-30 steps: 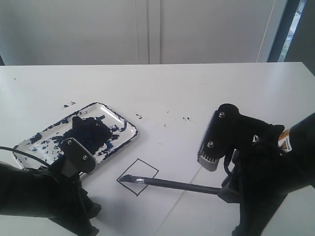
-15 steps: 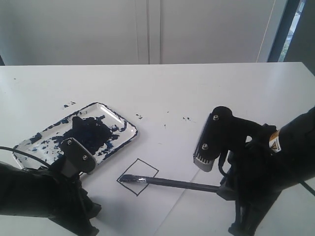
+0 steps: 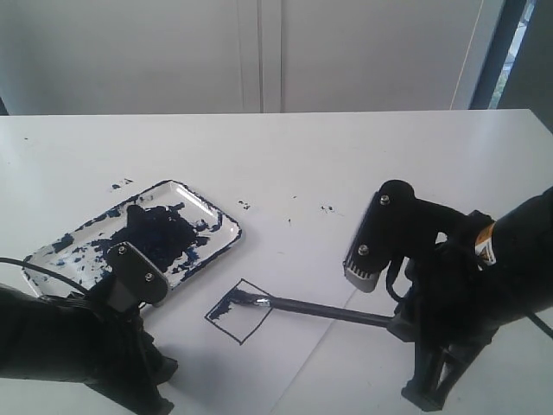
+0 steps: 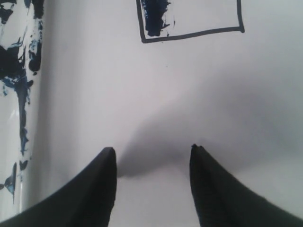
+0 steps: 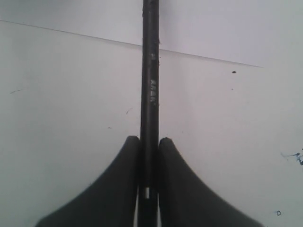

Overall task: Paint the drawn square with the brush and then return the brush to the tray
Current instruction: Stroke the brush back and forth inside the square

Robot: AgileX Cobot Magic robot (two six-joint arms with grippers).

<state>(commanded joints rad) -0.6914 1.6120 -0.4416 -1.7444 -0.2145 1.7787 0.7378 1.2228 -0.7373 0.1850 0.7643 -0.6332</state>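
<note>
**Blue-black on white across my feeds**

I see the worktop (image 3: 285, 160) as plain white, flecked with a few dark specks (image 3: 244, 205). The tray (image 3: 221, 226) is white with a pale rim, blotched all over with blue-black paint (heaviest towards the middle). The drawn square (image 3: 246, 316) has a thin black outline. Its inside is white apart from a ragged dark blue patch in one corner. The brush (image 3: 320, 309) has a black handle with faint pale lettering and a silvery ferrule. The left gripper (image 4: 152, 153) and right gripper (image 5: 149, 142) are both matte black.
</note>
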